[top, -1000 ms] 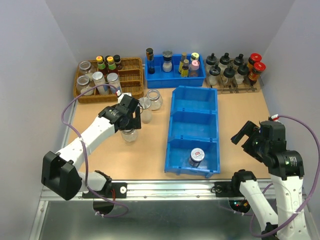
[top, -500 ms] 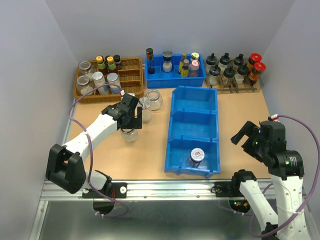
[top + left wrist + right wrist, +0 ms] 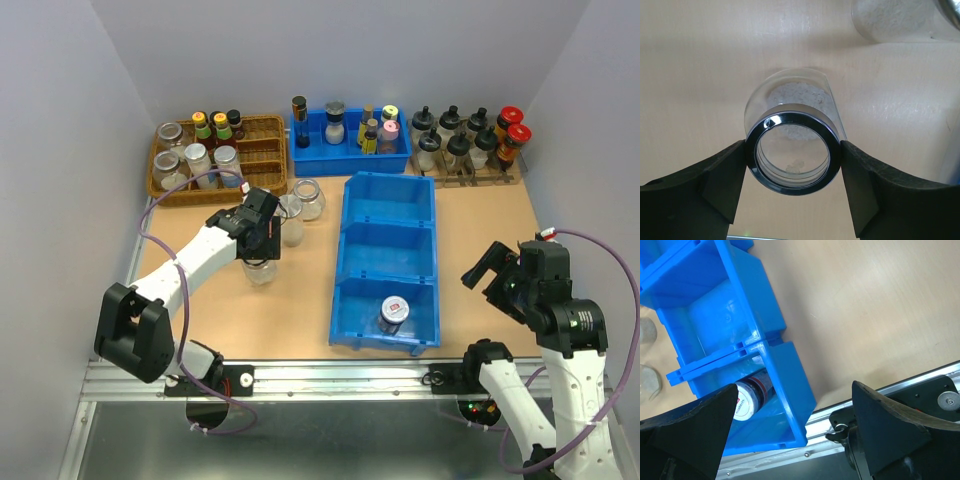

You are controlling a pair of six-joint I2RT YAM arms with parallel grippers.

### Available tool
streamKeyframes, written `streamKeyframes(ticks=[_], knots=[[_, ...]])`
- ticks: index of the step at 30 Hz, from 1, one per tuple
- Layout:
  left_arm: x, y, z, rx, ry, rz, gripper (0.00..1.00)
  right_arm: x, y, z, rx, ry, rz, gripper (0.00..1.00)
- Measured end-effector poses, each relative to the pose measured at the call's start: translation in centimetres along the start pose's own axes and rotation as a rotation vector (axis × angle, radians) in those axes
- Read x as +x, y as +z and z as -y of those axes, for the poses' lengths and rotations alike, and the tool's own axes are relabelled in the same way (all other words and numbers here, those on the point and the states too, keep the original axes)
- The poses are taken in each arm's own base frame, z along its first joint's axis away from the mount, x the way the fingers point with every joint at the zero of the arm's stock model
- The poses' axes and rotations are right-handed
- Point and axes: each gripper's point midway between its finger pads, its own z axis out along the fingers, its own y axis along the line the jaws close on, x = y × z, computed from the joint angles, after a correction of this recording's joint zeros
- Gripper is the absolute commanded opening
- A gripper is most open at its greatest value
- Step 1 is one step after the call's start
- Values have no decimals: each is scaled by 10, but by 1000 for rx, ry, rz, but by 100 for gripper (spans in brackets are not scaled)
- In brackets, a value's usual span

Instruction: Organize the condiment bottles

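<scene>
My left gripper (image 3: 259,247) (image 3: 792,156) is closing on the silver-rimmed top of a clear glass jar (image 3: 260,269) (image 3: 792,152) with white powder in it, low over the table left of the blue three-compartment bin (image 3: 340,270). Two more clear jars (image 3: 291,225) (image 3: 309,198) stand just behind; one shows at the top right of the left wrist view (image 3: 895,20). The darker jar with the red-and-white lid (image 3: 392,313) (image 3: 747,397) sits in the bin's nearest compartment. My right gripper (image 3: 492,268) (image 3: 795,430) is open and empty, right of the bin (image 3: 775,355).
A wicker basket (image 3: 262,160) with capped bottles and jars stands at the back left. A small blue tray (image 3: 350,160) of bottles is at the back middle. A rack (image 3: 470,172) of black- and red-capped bottles is at the back right. The metal rail (image 3: 330,375) runs along the near edge.
The left arm's elbow and base link have swung a little to the right; its gripper has stayed over the same jar. The right arm has not moved.
</scene>
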Motion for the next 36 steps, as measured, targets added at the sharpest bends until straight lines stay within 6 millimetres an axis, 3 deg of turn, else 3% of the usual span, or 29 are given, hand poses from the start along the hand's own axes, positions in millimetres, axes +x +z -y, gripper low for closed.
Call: streamKeyframes(ticks=[1,4,5,6,12,16,20,25,28,32,36], knots=[[0,0,0,0,-2,-1,66,0,0,0,0,0,0,100],[0,0,0,0,-4,-2,36,0,0,0,0,0,0,100],[1,0,0,0,-7,-3,22,0,0,0,0,0,0,100],[1,-1,0,2,-8,-5,0,0,0,0,0,0,0,100],[16,-15,-1,26,-17,-37,0,1,1,0,1,0,-1,100],[26,-51,5,99,-7,-23,0,3,2,2,5,0,-6,100],[22,-90,22,190,23,-2,0,3,2,2,6,0,-7,100],[3,-142,73,365,94,51,0,3,3,2,9,0,-7,100],[-10,-156,99,414,128,68,0,2,3,3,12,4,-4,100],[-38,-151,143,412,186,86,0,1,3,3,18,12,0,100],[-60,-126,191,386,261,90,0,0,3,4,26,19,5,100]])
